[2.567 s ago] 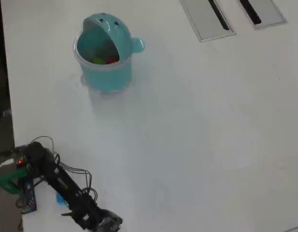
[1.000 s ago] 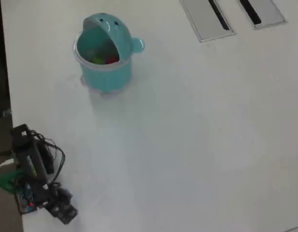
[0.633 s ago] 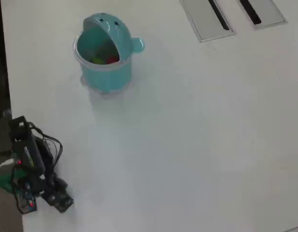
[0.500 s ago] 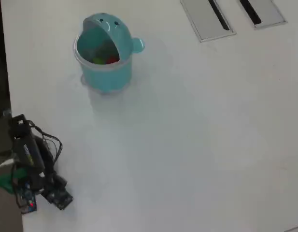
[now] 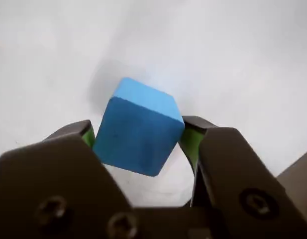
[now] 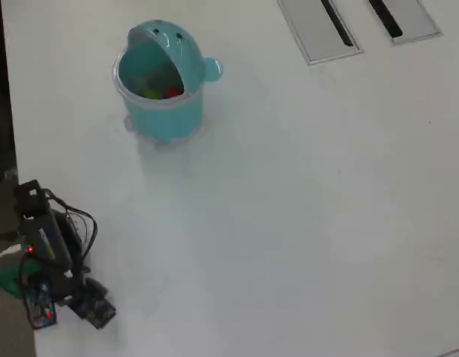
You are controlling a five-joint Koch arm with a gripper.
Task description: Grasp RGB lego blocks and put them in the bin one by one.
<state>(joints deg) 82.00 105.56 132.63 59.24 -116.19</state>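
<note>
black arm point(image 6: 47, 242), loose black cables; end effector point(image 5: 138, 142) dark, screwed, green-padded.

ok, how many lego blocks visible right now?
3. The blue block sits between the gripper's jaws in the wrist view. A red block and a yellow-green block lie inside the teal bin. More could be hidden under its hood.

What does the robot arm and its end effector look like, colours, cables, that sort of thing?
The end effector has dark grey-brown plastic jaws with recessed screws and bright green pads on the inner faces. In the overhead view the arm is black, draped in loose black cables, with a red light and green parts near its base.
</note>
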